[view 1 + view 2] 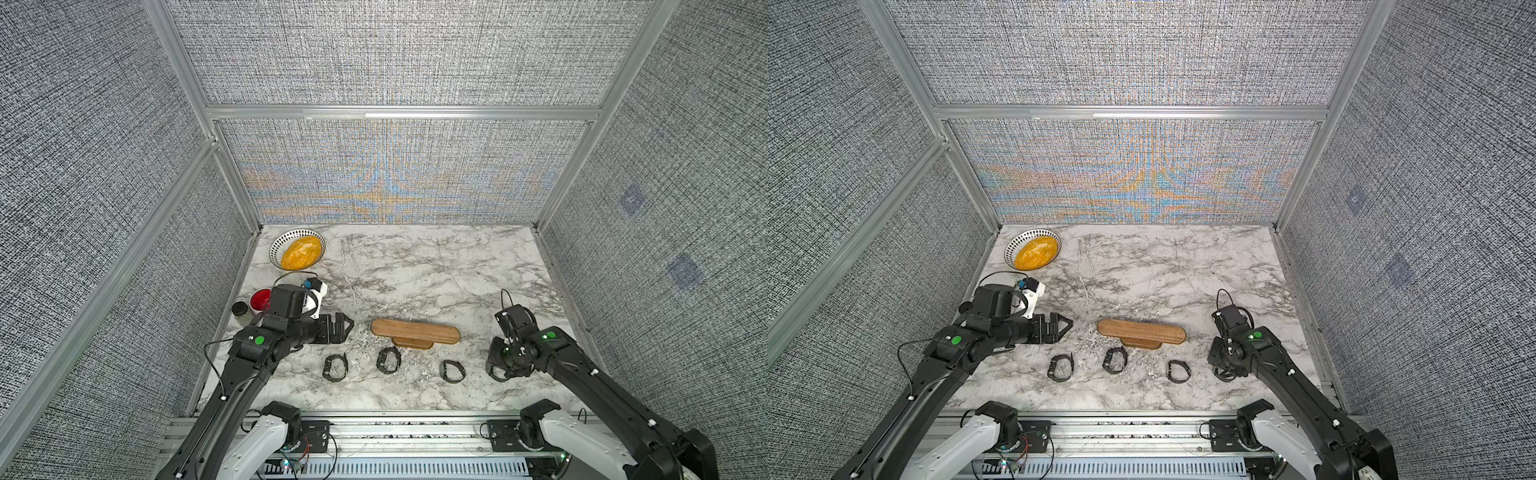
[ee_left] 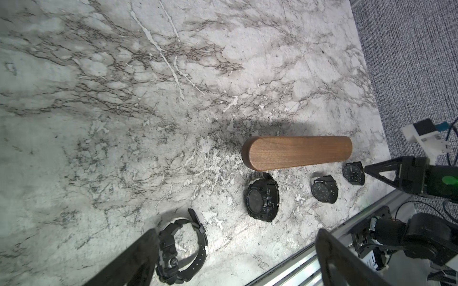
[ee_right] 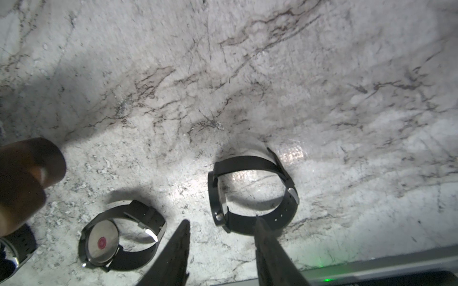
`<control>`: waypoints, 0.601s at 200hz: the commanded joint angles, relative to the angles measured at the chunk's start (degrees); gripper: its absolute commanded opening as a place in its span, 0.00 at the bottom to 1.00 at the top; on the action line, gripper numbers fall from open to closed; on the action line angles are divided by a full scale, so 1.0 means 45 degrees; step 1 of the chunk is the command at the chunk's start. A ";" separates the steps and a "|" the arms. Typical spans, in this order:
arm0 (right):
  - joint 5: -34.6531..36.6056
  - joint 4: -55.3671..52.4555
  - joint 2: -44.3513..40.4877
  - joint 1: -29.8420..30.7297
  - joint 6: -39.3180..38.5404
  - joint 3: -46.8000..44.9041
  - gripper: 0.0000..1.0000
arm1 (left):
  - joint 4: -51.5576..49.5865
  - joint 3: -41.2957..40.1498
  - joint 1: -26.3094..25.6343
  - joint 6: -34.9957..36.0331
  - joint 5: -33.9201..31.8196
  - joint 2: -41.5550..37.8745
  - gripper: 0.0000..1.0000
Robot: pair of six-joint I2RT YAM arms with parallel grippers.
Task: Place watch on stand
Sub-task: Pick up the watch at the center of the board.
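Observation:
The stand [image 1: 415, 331] is a long brown wooden bar on a short base, mid-table. Three black watches [image 1: 336, 367] [image 1: 389, 360] [image 1: 451, 371] lie in a row in front of it. A fourth watch [image 3: 252, 195] lies on its side at the right end of that row. My right gripper [image 3: 223, 221] points down at it, jaws partly apart. One fingertip [image 3: 260, 225] overlaps the strap, the other fingertip [image 3: 184, 230] stands clear of the case, and nothing is gripped. My left gripper [image 1: 347, 325] hovers left of the stand, wide open and empty, with the leftmost watch [image 2: 181, 250] beside one finger.
A patterned bowl [image 1: 279, 243] holding a yellow lump sits at the back left. A red cup [image 1: 260, 300] and a small dark-lidded jar [image 1: 241, 312] stand by the left wall behind my left arm. A metal rail [image 1: 395, 432] runs along the table's front edge.

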 commanded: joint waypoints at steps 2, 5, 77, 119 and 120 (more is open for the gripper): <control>-0.0020 0.0022 0.0110 0.0041 -0.0157 -0.0038 0.44 | -0.0048 -0.0030 -0.0399 0.0008 -0.0109 0.0156 0.99; -0.0031 0.0066 0.0138 0.0039 -0.0169 -0.0033 0.44 | -0.0051 -0.0032 -0.0465 0.0007 -0.0146 0.0176 0.99; -0.0058 0.0583 0.0814 0.0174 -0.0304 -0.0291 0.33 | -0.0151 -0.0052 -0.1263 -0.0082 -0.0584 0.0217 0.99; 0.0020 0.0679 0.0945 0.0291 -0.0290 -0.0448 0.30 | -0.0180 -0.0032 -0.1503 -0.0085 -0.0628 0.0411 0.99; 0.0020 0.0684 0.0948 0.0296 -0.0294 -0.0448 0.30 | -0.0182 -0.0032 -0.1521 -0.0082 -0.0628 0.0411 0.99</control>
